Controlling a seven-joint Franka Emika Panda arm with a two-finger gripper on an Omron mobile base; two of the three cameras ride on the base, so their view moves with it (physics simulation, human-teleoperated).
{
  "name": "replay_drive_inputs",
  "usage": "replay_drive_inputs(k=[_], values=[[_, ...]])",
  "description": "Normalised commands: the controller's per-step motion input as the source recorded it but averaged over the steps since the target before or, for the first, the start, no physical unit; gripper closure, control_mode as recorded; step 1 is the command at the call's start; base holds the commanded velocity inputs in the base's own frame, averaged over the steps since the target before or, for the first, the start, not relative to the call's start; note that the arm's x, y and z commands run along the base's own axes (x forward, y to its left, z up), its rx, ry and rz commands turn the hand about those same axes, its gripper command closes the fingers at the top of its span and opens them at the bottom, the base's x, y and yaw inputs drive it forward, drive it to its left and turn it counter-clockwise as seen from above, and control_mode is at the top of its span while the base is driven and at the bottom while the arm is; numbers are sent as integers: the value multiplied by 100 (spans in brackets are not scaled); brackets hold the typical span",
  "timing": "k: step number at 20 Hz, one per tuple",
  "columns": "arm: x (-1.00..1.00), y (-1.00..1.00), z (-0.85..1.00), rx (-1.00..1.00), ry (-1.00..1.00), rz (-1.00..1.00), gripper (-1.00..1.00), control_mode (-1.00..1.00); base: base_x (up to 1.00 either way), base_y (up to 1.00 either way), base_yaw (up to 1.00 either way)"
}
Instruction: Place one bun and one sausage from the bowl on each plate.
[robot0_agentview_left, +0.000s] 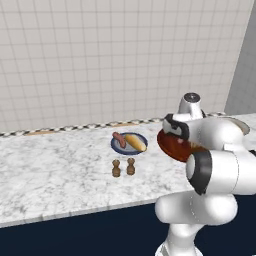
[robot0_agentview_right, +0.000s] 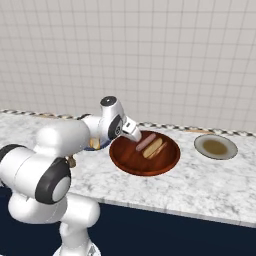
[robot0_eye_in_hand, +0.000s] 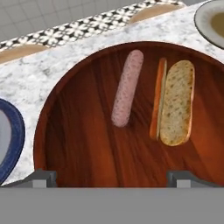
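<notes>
The wide reddish-brown wooden bowl (robot0_eye_in_hand: 78, 135) (robot0_agentview_right: 129, 156) holds one pinkish sausage (robot0_eye_in_hand: 127, 87) (robot0_agentview_right: 145, 142) and one golden bun (robot0_eye_in_hand: 176, 103) (robot0_agentview_right: 154, 148), lying side by side. My gripper (robot0_eye_in_hand: 113, 178) (robot0_agentview_right: 136, 134) hovers open above the bowl's near-left part, with nothing between its fingertips (robot0_eye_in_hand: 41, 177). The blue-grey plate (robot0_agentview_left: 116, 146) (robot0_eye_in_hand: 9, 140) to the bowl's left carries a sausage (robot0_agentview_left: 119, 140) and a bun (robot0_agentview_left: 135, 142). The beige plate (robot0_agentview_right: 227, 151) (robot0_eye_in_hand: 205, 22) sits to the bowl's right with nothing on it. In the left base view my arm covers most of the bowl (robot0_agentview_left: 172, 146).
Two small brown shakers (robot0_agentview_left: 116, 168) (robot0_agentview_left: 131, 166) stand in front of the blue plate. A patterned strip runs along the back of the marble counter (robot0_agentview_right: 210, 185) below the tiled wall. The counter's front edge lies close to my base.
</notes>
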Motion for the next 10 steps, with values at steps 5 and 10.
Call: replay_drive_inputs(k=[5, 10], values=[[39, -5, -38, -1, 0, -2, -100, -100, 0, 0, 0], [10, -36, -32, 0, 0, 0, -100, -100, 0, 0, 0]])
